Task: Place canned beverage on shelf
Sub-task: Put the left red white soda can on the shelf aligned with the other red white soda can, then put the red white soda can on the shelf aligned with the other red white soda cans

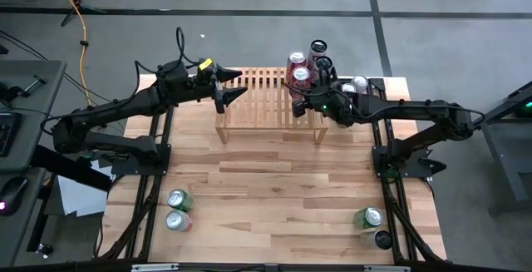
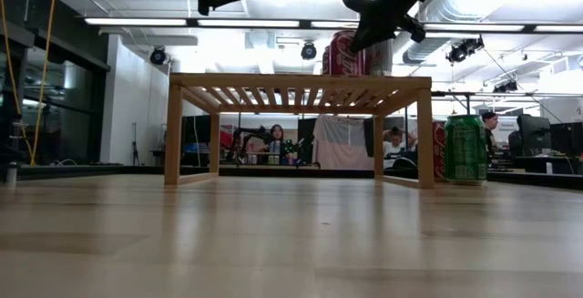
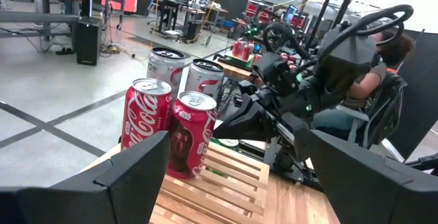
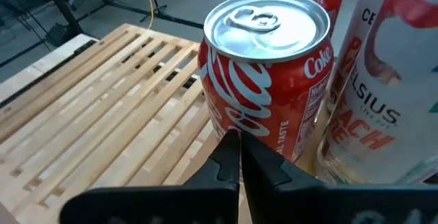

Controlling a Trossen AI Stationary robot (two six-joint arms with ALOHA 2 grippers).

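The light-wood slatted shelf (image 1: pixel 258 97) stands at the table's far middle. Several cans stand upright on its right end: two red cola cans (image 1: pixel 301 76) (image 3: pixel 144 118) and paler cans (image 3: pixel 166 63) behind them. My right gripper (image 4: pixel 239 157) is shut with nothing between its fingers. Its tips hang just above the slats, at the nearer red cola can (image 4: pixel 263 80); a white Celsius can (image 4: pixel 383 94) stands right beside that one. My left gripper (image 1: pixel 229 85) hovers open and level over the shelf's left end, facing the cans. My right gripper's shut fingertips (image 4: pixel 233 148) stand at the lower side wall of the red cola can (image 4: pixel 256 131), slanting down from the table's near right. Whether they touch the can I cannot tell. The can stands upright on the slats.
More cans (image 2: pixel 465 148) (image 1: pixel 359 82) stand on the table right of the shelf. Two lie or stand at the near left (image 1: pixel 177 210) and two at the near right (image 1: pixel 370 222). The shelf's left and middle slats (image 4: pixel 102 114) are bare. People sit in the room beyond.
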